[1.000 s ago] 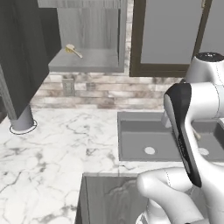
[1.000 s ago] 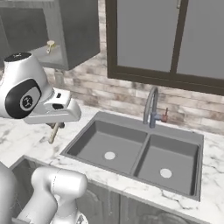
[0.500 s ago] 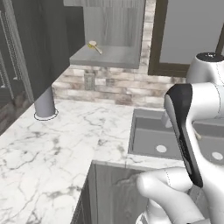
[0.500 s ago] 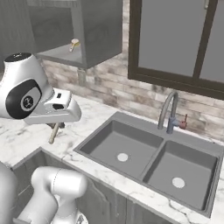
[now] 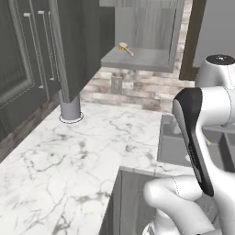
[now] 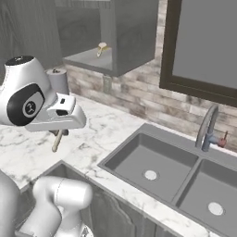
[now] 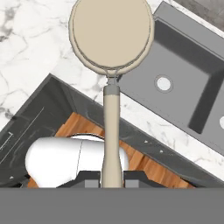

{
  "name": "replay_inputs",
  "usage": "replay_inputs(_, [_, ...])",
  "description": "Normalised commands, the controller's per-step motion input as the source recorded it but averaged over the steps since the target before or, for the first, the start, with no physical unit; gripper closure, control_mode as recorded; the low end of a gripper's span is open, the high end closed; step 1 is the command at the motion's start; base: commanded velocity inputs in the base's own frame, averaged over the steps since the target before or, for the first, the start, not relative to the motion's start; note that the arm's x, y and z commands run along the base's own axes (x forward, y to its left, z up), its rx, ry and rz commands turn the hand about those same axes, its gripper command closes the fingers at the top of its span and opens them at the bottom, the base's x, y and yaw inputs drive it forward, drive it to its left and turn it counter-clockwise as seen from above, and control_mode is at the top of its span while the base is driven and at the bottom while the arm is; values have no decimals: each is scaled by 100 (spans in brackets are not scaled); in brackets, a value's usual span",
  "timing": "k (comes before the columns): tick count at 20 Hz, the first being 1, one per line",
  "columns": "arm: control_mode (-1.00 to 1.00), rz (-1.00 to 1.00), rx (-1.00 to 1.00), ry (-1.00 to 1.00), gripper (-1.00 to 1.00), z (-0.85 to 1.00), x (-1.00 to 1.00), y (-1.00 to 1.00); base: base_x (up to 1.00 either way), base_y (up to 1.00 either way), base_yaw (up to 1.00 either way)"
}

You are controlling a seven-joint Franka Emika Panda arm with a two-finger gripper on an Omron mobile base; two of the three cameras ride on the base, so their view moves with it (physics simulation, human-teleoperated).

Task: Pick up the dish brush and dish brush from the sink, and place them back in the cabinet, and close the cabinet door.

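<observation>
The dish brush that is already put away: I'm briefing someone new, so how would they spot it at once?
Find the open grey wall cabinet left of the dark-framed window. On its flat shelf lies a small dish brush with a pale round head and thin wooden handle. Its twin is off the shelf, held by the handle in the shut pincer.

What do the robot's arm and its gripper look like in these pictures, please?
The arm is glossy white with rounded shells and a long black band along one link. A black joint cap bears a small white mark. The gripper has two small dark grey fingertips.
</observation>
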Motion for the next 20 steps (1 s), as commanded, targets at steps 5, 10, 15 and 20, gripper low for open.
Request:
replay_inputs(5, [100, 0, 0, 0, 100, 0, 0, 0, 25, 44, 11])
replay_inputs(10, [100, 0, 0, 0, 100, 0, 0, 0, 40, 1, 7])
replay_inputs(15, [100, 0, 0, 0, 100, 0, 0, 0, 48, 0, 3])
replay_inputs(20, [100, 0, 0, 0, 100, 0, 0, 0, 54, 0, 0])
